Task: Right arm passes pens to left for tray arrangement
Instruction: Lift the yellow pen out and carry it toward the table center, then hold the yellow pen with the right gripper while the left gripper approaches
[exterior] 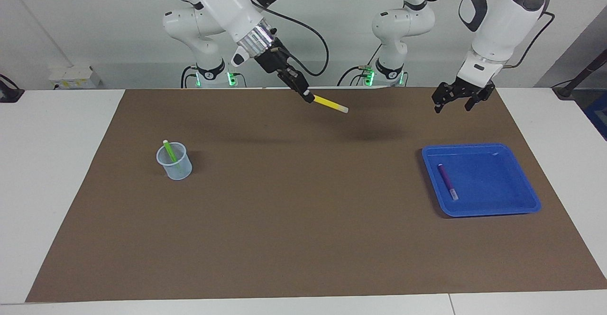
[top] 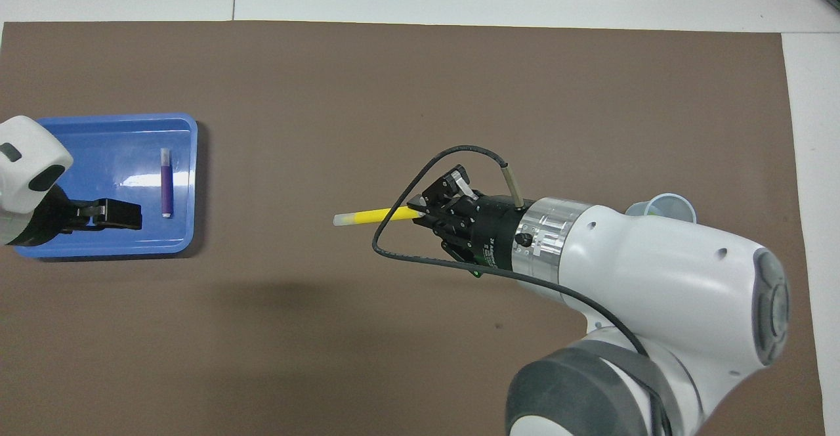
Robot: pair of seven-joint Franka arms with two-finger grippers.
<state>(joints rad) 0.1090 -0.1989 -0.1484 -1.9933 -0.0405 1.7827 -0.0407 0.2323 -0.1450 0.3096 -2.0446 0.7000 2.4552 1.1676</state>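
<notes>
The right arm (exterior: 232,2) stretches out raised, wrist angled down, its fingers (exterior: 308,97) closed on the yellow marker pen. The left arm (exterior: 498,16) hangs raised, fingers (exterior: 438,104) spread apart, pointing down.

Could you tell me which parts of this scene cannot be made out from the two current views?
- Small translucent bluish cup, overhead view: mostly covered by the white right arm; only its rim shows.
- Slim green marker pen: in the overhead view only a speck shows above that arm.
- Left gripper, overhead view: the arm runs off the picture's edge.
- Slim yellow marker pen: its gripped end is hidden inside the right gripper.
</notes>
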